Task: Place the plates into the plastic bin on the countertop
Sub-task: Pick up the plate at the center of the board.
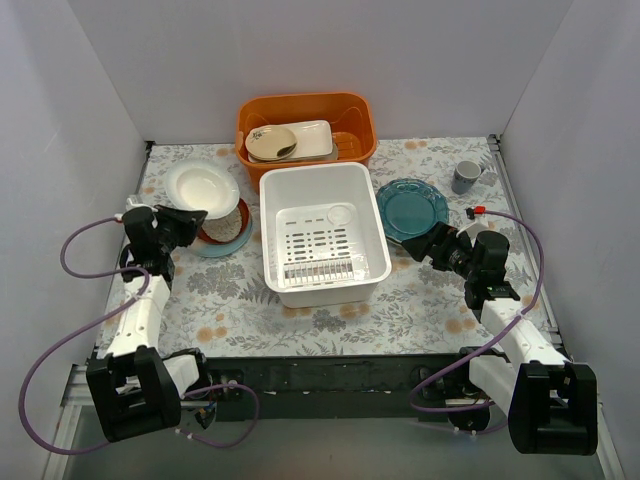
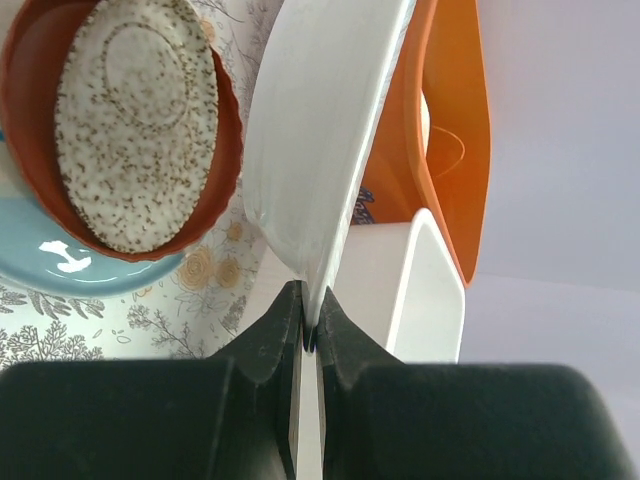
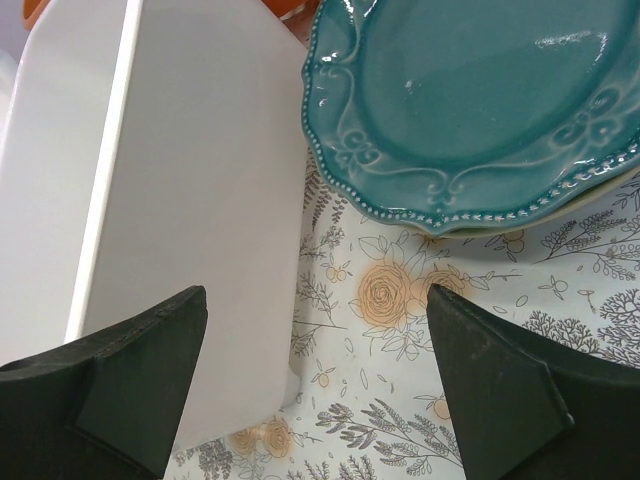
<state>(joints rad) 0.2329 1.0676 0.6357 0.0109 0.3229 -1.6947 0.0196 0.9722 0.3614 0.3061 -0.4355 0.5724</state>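
While your left claw is clenched on the rim of a white plate, held tilted beside the red-brown plate left of the bin, your right claw is released wide, low over the tabletop between bin and teal plate.

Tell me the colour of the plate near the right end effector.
The plate is teal, scalloped; right wrist view shows it best.
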